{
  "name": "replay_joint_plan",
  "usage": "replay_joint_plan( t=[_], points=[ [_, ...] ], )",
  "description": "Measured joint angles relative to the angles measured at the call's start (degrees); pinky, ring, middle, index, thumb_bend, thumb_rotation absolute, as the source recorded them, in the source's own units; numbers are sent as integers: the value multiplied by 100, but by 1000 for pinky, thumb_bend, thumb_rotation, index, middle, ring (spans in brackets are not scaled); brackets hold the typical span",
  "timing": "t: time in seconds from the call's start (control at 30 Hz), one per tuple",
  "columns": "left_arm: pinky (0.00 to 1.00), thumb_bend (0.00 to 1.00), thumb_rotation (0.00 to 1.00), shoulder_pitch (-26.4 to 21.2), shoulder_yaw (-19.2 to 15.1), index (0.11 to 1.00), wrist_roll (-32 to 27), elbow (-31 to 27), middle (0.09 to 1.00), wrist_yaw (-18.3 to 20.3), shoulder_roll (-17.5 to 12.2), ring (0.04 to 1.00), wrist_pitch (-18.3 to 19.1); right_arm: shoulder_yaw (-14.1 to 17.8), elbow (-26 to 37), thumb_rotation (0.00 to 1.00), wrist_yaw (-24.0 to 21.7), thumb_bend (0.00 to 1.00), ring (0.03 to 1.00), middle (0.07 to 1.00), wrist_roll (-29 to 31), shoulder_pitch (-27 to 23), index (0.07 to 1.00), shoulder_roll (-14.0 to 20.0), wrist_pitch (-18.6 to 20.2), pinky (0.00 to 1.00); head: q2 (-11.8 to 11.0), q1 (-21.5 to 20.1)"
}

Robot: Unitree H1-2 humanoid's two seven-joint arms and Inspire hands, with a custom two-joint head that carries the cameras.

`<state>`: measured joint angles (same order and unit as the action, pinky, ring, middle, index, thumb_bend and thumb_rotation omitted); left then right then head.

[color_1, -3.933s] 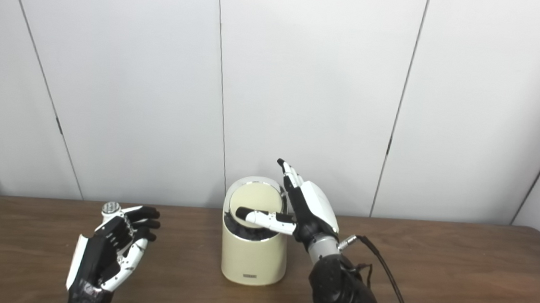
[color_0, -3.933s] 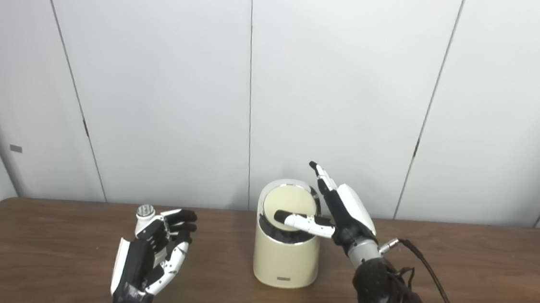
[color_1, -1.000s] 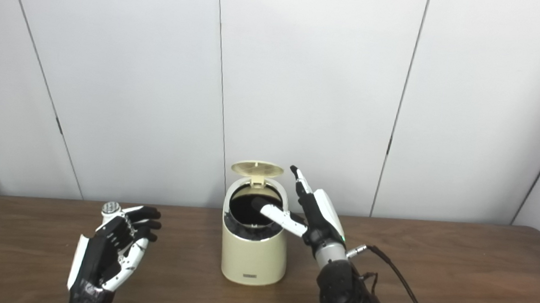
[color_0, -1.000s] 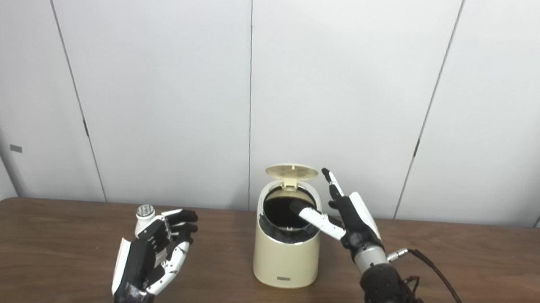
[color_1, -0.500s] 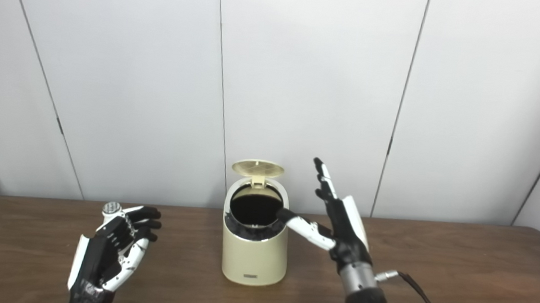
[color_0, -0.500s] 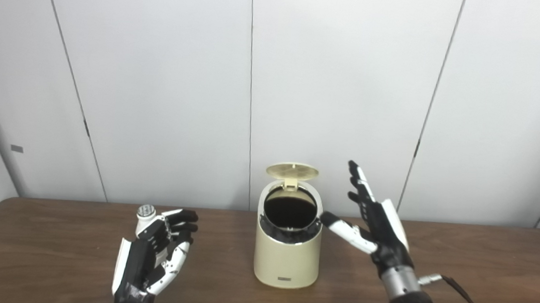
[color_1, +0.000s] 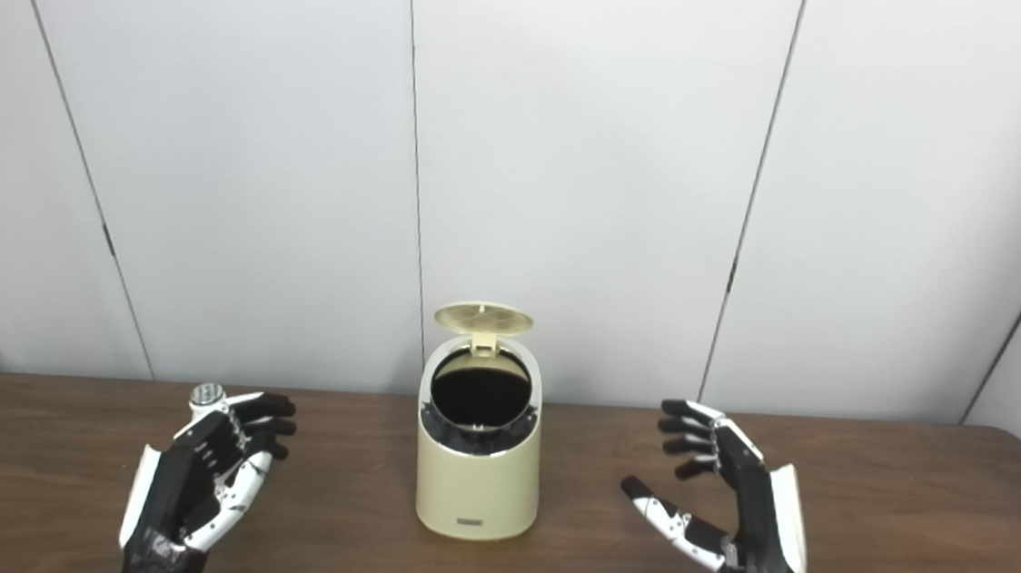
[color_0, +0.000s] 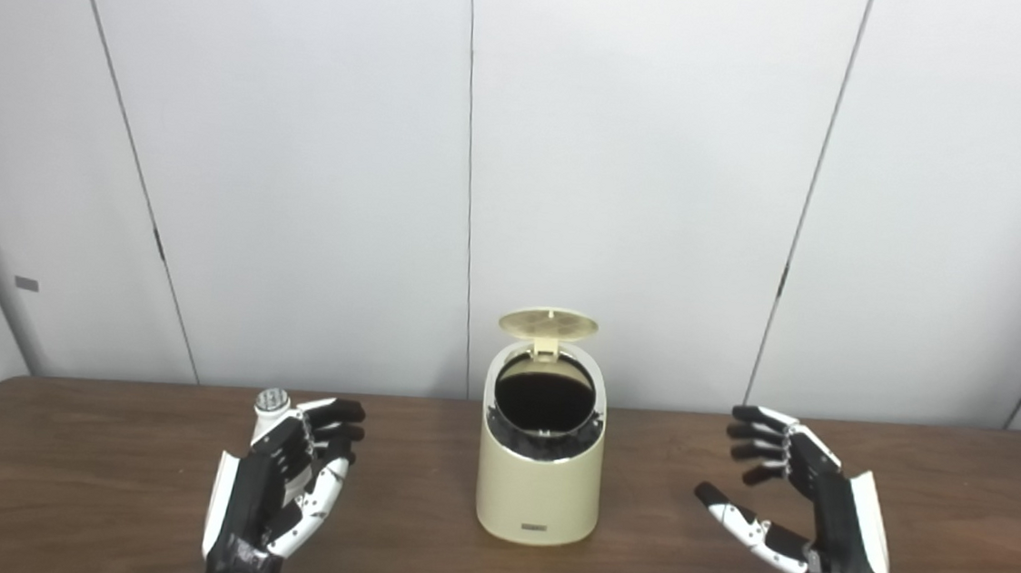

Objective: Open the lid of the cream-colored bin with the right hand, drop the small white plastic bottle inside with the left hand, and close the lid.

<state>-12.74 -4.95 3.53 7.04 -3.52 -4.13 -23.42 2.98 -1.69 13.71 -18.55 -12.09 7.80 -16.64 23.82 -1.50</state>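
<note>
The cream-colored bin [color_0: 537, 489] stands at the table's middle with its round lid [color_0: 549, 323] tipped up at the back, so the dark inside shows. The small white plastic bottle [color_0: 271, 402] stands upright at the left; only its ribbed silver cap and neck show above my left hand [color_0: 281, 478]. That hand hovers in front of the bottle with its fingers partly curled, not wrapped around it. My right hand [color_0: 806, 519] hovers open to the right of the bin, palm turned toward it and well apart from it.
The brown wooden table [color_0: 95, 472] carries only the bin and the bottle. White wall panels [color_0: 301, 170] close off the back edge just behind the bin.
The lid was shut 3.9 s ago and now stands up. In the last second my right hand left the bin's mouth and swung right. The left hand and bottle stayed put.
</note>
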Motion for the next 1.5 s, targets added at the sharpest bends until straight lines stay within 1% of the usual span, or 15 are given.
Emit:
replay_joint_plan(
  t=[0.07, 0.1, 0.2, 0.33, 0.47, 0.57, 0.63, 0.67, 0.77, 0.83, 0.93, 1.03, 1.23, 1.33, 1.5],
  points=[
    [550, 249, 271, -10, -7, 671, 22, 61, 691, -7, -1, 649, -5, 29, -125, 23, -1, 320, 635, 681, 129, 25, 668, 52, -235, 513, 0, 0],
    [553, 245, 263, -7, -7, 671, 28, 68, 691, -11, 0, 651, -5, 57, -230, 68, -3, 309, 662, 701, 207, 25, 677, 72, -370, 548, -9, 0],
    [552, 247, 252, -8, -3, 673, 44, 67, 689, -12, 1, 648, -6, 105, -363, 161, -3, 298, 663, 703, 339, 31, 681, 105, -465, 550, 0, 62],
    [540, 264, 275, -1, 2, 667, 57, -5, 679, -13, 14, 639, 14, 100, -363, 171, -4, 322, 652, 700, 273, 43, 682, 104, -534, 535, -9, 70],
    [551, 319, 423, 32, -1, 663, 35, -732, 674, -20, 87, 646, 73, 88, -347, 160, -18, 323, 649, 700, 236, 45, 675, 101, -519, 528, 0, 132],
    [547, 323, 460, -9, -41, 656, -109, -1242, 665, -41, 149, 637, 80, 86, -322, 157, -6, 326, 630, 693, 57, 45, 675, 103, -518, 502, 0, 220],
    [537, 315, 479, -60, -146, 649, -113, -1573, 661, -56, 131, 633, 113, 89, -331, 124, 6, 333, 627, 689, -102, 45, 673, 106, -520, 501, -18, 229],
    [542, 311, 478, -99, -222, 649, -117, -1759, 665, -63, 91, 636, 157, 93, -349, 118, 11, 333, 626, 688, -120, 45, 673, 106, -522, 500, -26, 237],
    [549, 275, 401, -383, -487, 653, -107, -2163, 667, -86, -169, 641, 352, 114, -451, 117, 34, 325, 622, 685, -133, 48, 675, 123, -519, 496, -88, 281],
    [536, 272, 355, -587, -714, 647, 1, -2219, 654, -162, -348, 632, 521, 103, -449, 89, 32, 315, 603, 673, -153, 53, 677, 122, -518, 469, -105, 316],
    [535, 288, 378, -781, -1056, 650, 122, -2160, 652, -360, -580, 634, 721, 97, -445, 19, 21, 317, 599, 676, -176, 59, 673, 124, -512, 456, -123, 378],
    [531, 311, 383, -851, -1265, 640, 148, -1960, 649, -518, -738, 631, 835, 98, -450, 1, 17, 316, 608, 680, -164, 61, 670, 126, -512, 464, -141, 465],
    [549, 323, 387, -932, -1465, 641, 104, -1262, 657, -747, -874, 647, 869, 105, -472, 0, 16, 317, 613, 683, -198, 65, 667, 181, -502, 469, -176, 668],
    [558, 320, 379, -943, -1465, 653, 103, -924, 663, -779, -902, 649, 671, 105, -500, 0, 18, 316, 532, 666, -259, 68, 662, 255, -503, 354, -176, 729],
    [563, 300, 346, -951, -1457, 655, 114, -227, 672, -895, -950, 658, 448, 105, -497, 0, 27, 316, 518, 658, -363, 108, 660, 305, -503, 338, -149, 861]
  ],
)
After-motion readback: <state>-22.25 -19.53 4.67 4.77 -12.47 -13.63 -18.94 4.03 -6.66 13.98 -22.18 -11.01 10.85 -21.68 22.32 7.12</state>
